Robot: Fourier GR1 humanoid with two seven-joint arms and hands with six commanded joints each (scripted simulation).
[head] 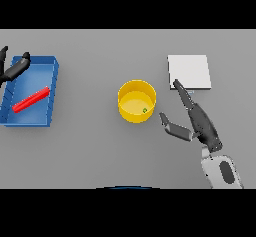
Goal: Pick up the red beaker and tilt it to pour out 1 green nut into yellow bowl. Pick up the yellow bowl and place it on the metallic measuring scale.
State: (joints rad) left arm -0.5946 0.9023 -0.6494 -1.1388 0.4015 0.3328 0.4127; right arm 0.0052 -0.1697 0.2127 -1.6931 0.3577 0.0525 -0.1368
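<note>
The yellow bowl (136, 101) stands upright in the middle of the table with a small green nut (145, 110) inside near its right wall. The red beaker (31, 99) lies on its side inside the blue tray (53, 90) at the left. The metallic measuring scale (189, 72) is a pale square plate at the upper right. My right hand (197, 118) is open just right of the bowl, fingers stretched toward the scale's near corner, thumb pointing at the bowl without touching it. My left hand (14, 68) hovers open over the tray's far left corner.
The blue tray takes up the table's left side, its right wall over one and a half bowl widths from the bowl. Bare grey table lies between bowl and scale and along the front edge.
</note>
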